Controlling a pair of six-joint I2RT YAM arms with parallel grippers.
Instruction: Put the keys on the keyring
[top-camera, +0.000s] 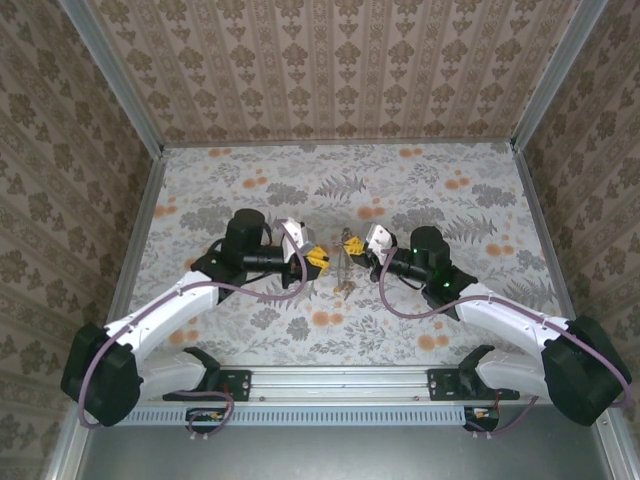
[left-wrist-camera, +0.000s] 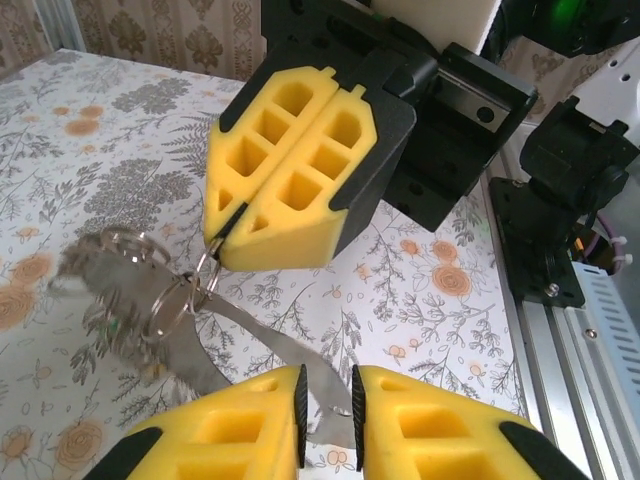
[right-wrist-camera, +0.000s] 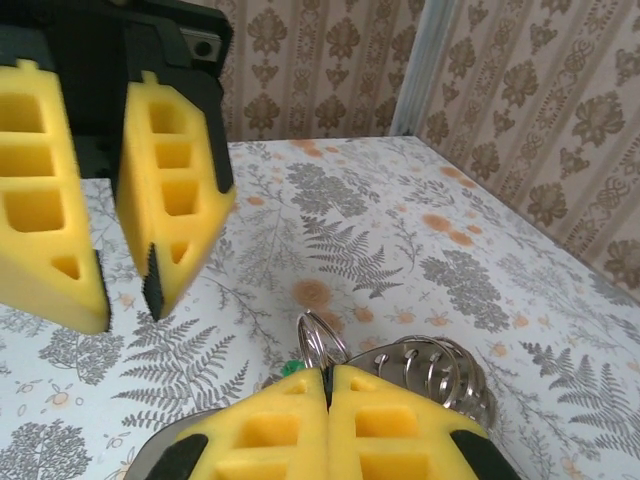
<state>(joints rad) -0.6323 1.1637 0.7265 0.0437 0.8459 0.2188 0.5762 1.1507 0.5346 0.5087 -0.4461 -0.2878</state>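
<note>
My right pincer (right-wrist-camera: 330, 390) sits at the bottom centre of its wrist view. Its yellow foam pads are pressed together with no gap, pinching a thin silvery wire keyring (right-wrist-camera: 319, 345) that stands up just above the tips. Just right of the ring lies a coil of shiny metal loops (right-wrist-camera: 440, 365), its lower part hidden behind my finger. A speck of green plastic (right-wrist-camera: 292, 368) peeps out at the ring's left. The rest of it is covered by the pad, so I cannot tell whether it is a key head.

My left pincer (left-wrist-camera: 328, 390) shows at the bottom edge of its wrist view. Its pads stand slightly apart, and a flat grey metal strip (left-wrist-camera: 262, 343) shows in the gap, but they are not yet clamped on that strip. The strip's lower end shows between the pads, and I cannot tell whether it is a key blade. Its upper end reaches the loops, which are blurred at left centre.

From above, both pincers face each other near the middle of the flowered table (top-camera: 450, 200), where the ring and loops are too small to sort out.
</note>
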